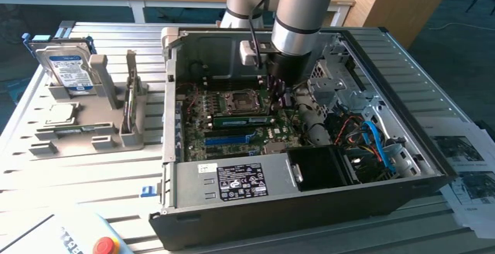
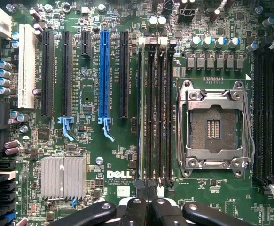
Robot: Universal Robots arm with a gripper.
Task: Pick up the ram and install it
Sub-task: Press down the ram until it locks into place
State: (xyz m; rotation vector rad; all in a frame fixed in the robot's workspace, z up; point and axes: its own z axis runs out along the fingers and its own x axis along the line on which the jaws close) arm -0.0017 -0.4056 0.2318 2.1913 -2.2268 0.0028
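The ram (image 1: 240,120), a thin green stick, stands on edge in a memory slot beside the CPU socket (image 1: 241,101) on the motherboard (image 1: 203,127). In the wrist view it shows edge-on as a pale strip, the ram (image 2: 142,113), in the outermost of the black slots next to the socket (image 2: 214,125). My gripper (image 1: 281,93) hangs inside the open case just above the board. Its black fingers (image 2: 134,212) are pressed together, so the gripper (image 2: 148,207) is shut with nothing visible between them. It is in line with the end of the memory slots.
The black PC case (image 1: 294,202) lies open on a slatted metal table (image 1: 85,178). Drive cages and cables (image 1: 371,138) crowd the case on the exterior view's right. A grey fixture (image 1: 101,138) with a hard drive (image 1: 68,68) stands at the exterior view's left. A blue expansion slot (image 2: 104,75) lies near the memory slots.
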